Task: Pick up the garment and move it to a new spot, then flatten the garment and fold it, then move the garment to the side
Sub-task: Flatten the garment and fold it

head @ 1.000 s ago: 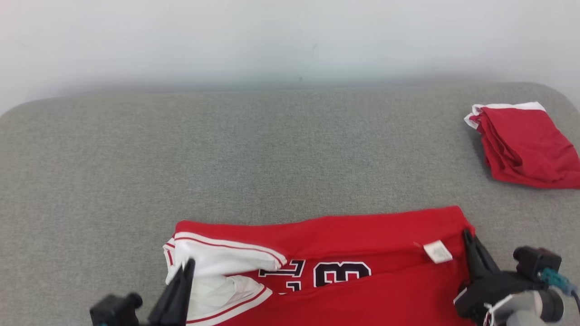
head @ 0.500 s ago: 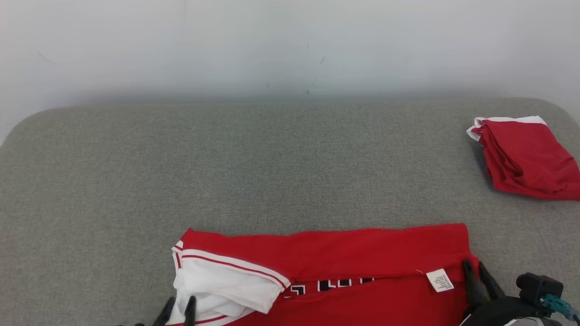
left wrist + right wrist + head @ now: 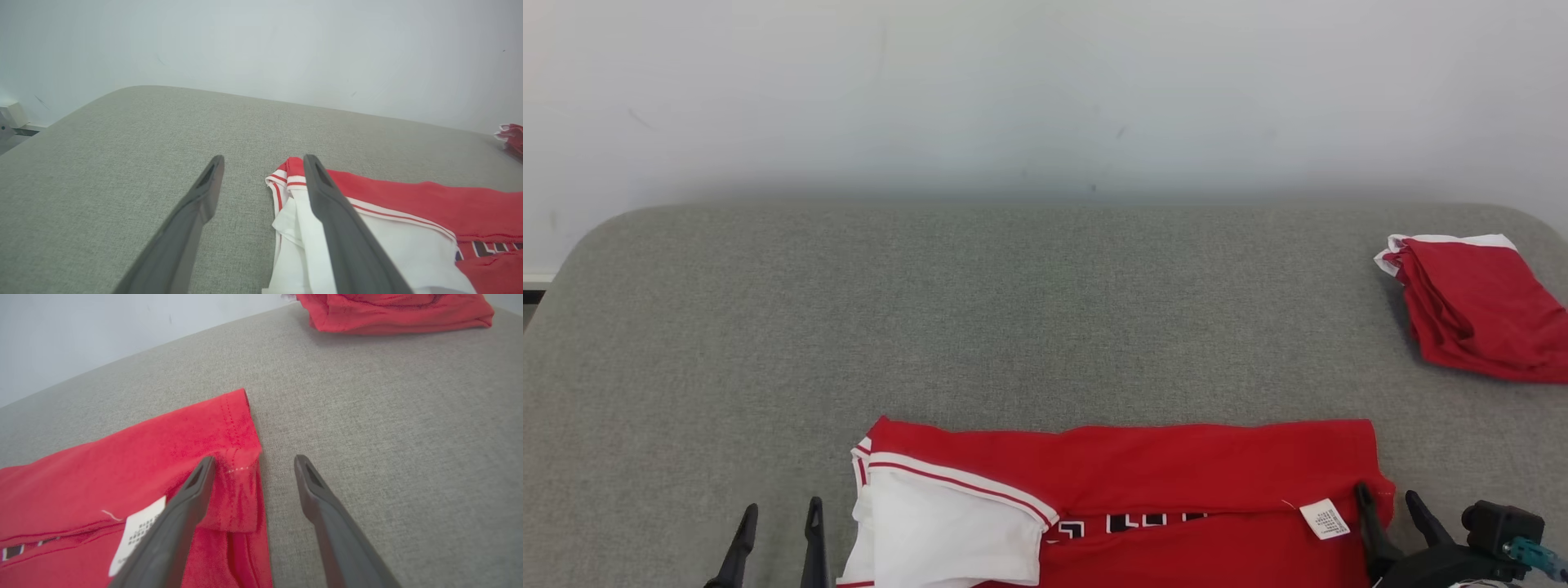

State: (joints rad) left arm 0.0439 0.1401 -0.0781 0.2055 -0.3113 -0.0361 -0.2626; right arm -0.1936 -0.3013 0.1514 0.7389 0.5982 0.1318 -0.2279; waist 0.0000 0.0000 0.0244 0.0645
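where the grey surface (image 3: 686,327) lies nearest, the left gripper (image 3: 782,505) is seen with jaws spread wide and empty, just beside the white sleeve (image 3: 947,531) of the folded red garment (image 3: 1176,465). the right gripper (image 3: 1383,490) is held equally wide, nothing gripped, astride the garment's right edge. farther right, a second folded garment (image 3: 1478,310) is laid well apart.

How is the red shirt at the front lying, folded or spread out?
Folded: the shirt has its top layer doubled over, half hiding the black letters, with the inside label showing.
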